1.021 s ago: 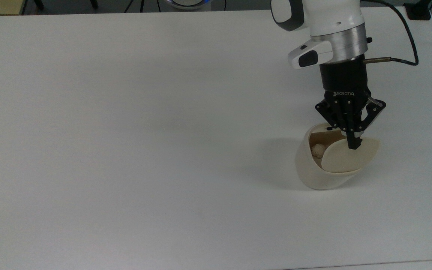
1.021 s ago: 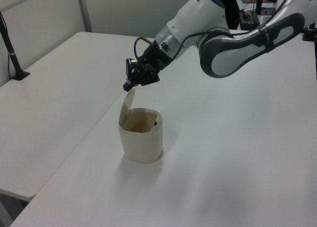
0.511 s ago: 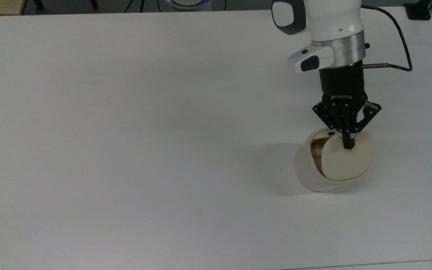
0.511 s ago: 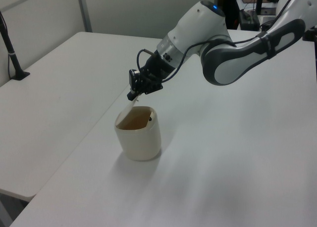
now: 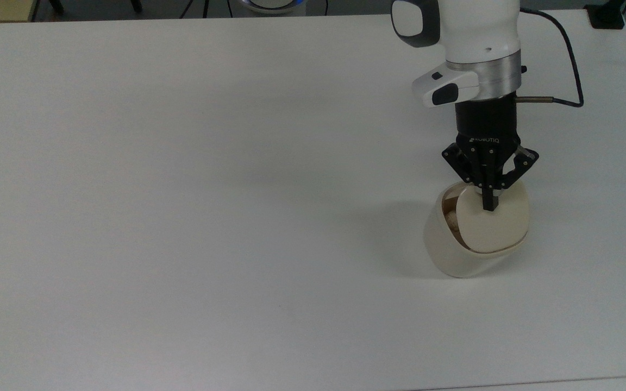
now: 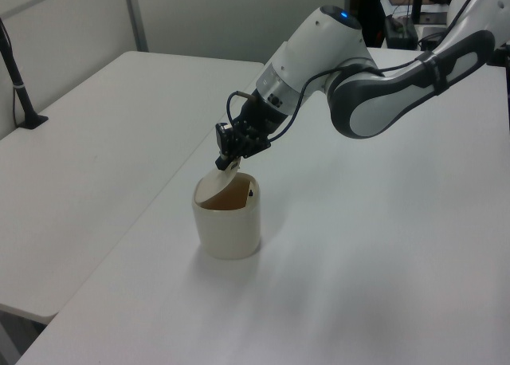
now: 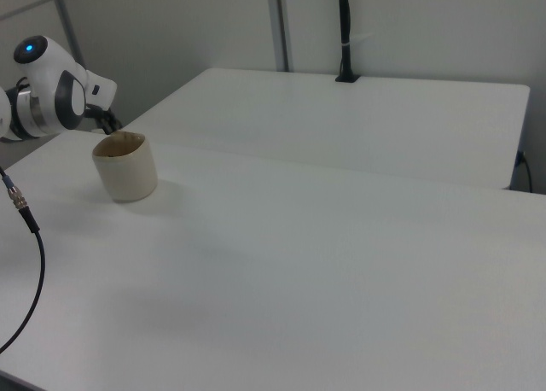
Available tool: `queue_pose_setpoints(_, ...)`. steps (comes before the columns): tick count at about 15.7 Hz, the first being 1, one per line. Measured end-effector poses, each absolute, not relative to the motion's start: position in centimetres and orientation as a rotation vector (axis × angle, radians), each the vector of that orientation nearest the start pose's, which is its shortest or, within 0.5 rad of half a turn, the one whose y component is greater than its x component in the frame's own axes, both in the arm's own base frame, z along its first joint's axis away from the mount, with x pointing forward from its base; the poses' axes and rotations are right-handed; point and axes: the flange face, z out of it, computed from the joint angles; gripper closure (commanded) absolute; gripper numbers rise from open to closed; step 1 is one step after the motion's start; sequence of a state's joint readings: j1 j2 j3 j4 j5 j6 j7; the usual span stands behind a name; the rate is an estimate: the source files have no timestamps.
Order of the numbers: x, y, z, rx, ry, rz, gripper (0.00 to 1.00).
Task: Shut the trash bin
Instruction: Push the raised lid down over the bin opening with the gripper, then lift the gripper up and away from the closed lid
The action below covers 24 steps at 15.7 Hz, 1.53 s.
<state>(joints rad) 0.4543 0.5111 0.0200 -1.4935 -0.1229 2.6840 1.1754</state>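
The cream-white trash bin (image 5: 454,252) stands on the white table at the top view's right. Its flat lid (image 5: 491,231) is tilted low over the mouth, leaving a gap on the top view's left where the tan interior shows. My gripper (image 5: 490,206) points down with its black fingers together, the tip resting on the lid's far edge. In the left view the gripper (image 6: 226,162) touches the raised edge of the slanted lid (image 6: 213,186) above the bin (image 6: 229,229). The bin (image 7: 125,167) also stands at the right view's left, beside the arm (image 7: 47,96).
A crumpled pale lump (image 5: 451,220) lies inside the bin. A black cable (image 5: 569,51) loops off the wrist. A seam (image 6: 159,198) divides two tables in the left view. Black posts (image 6: 17,82) (image 7: 345,32) stand on the neighbouring table.
The lid has swung from nearly upright down toward the bin's mouth. My gripper has followed it, moving lower and toward the top view's left, and the opening has narrowed.
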Motion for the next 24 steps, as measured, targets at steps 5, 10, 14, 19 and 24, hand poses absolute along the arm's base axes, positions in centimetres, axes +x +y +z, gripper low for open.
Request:
queue_pose_setpoints(5, 65.6, 33.7, 44.9, -2.596, 0.755, -0.658, 1.00)
queue_pose_setpoints(10, 65.0, 33.6, 43.8, -2.655, 0.725, -0.626, 1.00)
queue_pose_setpoints(14, 64.7, 34.0, 43.5, -2.663, 0.707, -0.617, 1.00)
queue_pose_setpoints(19, 63.9, 35.2, 43.0, -2.671, 0.682, -0.594, 1.00)
queue_pose_setpoints(24, 63.7, 35.2, 42.4, -2.681, 0.682, -0.583, 1.00)
